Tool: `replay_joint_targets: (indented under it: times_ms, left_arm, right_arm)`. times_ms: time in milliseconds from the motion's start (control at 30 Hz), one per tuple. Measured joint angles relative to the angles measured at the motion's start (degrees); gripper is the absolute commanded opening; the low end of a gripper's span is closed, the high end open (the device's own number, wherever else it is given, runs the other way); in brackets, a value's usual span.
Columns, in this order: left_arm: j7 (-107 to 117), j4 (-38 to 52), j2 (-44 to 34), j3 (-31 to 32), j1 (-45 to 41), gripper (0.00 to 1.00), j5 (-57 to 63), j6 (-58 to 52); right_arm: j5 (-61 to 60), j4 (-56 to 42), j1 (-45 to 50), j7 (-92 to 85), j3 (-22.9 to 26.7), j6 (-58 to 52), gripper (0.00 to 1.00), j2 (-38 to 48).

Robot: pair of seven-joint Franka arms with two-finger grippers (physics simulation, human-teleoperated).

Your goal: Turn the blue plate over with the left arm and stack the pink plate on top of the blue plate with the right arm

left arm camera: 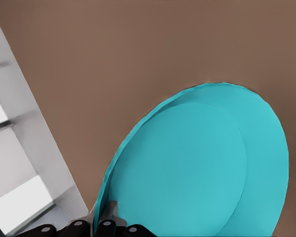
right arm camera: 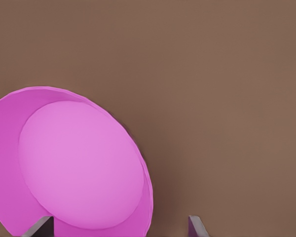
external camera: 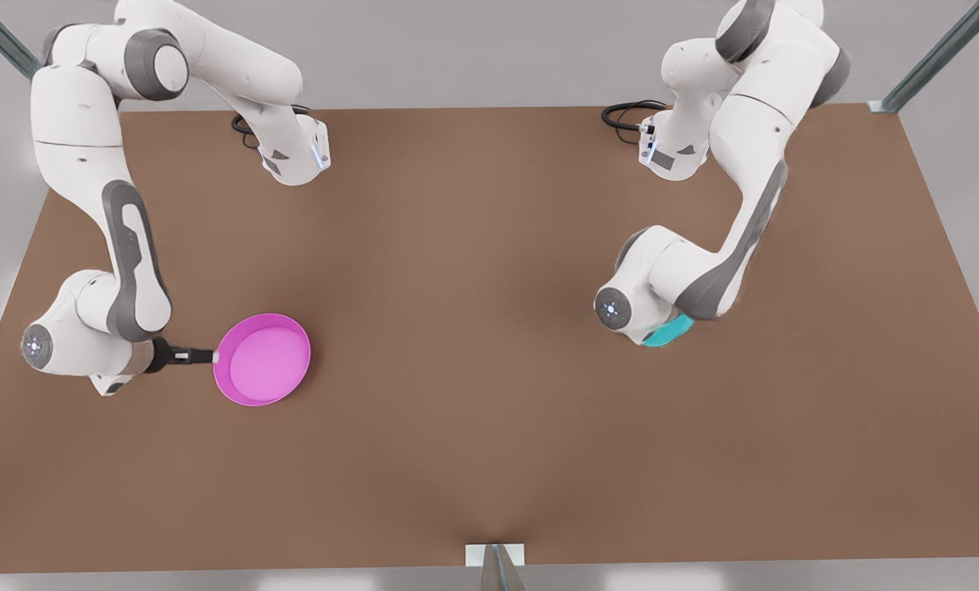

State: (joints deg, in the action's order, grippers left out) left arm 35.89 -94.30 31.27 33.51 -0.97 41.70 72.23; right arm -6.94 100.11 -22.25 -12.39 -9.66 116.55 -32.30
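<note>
I see the pink plate flat on the brown desk, hollow side up, toward the front view's left and near the desk's front half. The right end effector sits level with it, reaching in sideways from the front view's left; its dark fingers end right at the plate's rim. In the right wrist view the pink plate lies ahead of the camera, and two finger tips stand spread wide apart, one by the rim, the other over bare desk. I log this end effector as spread, not gripping; whether a tip touches the rim I cannot tell.

The blue plate is toward the front view's right, mostly hidden under the left arm's wrist; just a turquoise sliver shows below it. I cannot tell from the front view whether it rests on the desk or is lifted.

In the left wrist view the blue plate is seen up close, tilted, its flat face toward the camera, with brown desk behind it. The left end effector has its fingers pressed together on the plate's rim, pinching the edge.
</note>
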Motion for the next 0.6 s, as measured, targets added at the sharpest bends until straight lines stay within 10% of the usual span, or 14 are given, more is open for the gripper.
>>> replay_joint_targets:
  times_ms: [600]
  left_arm:
    - [20.6, 7.8, 17.3, -10.2, -39.1, 0.21, 23.7, -29.1]
  right_arm:
    - [-4.5, -4.0, 0.7, -8.5, 0.0, 0.6, 1.0, -7.3]
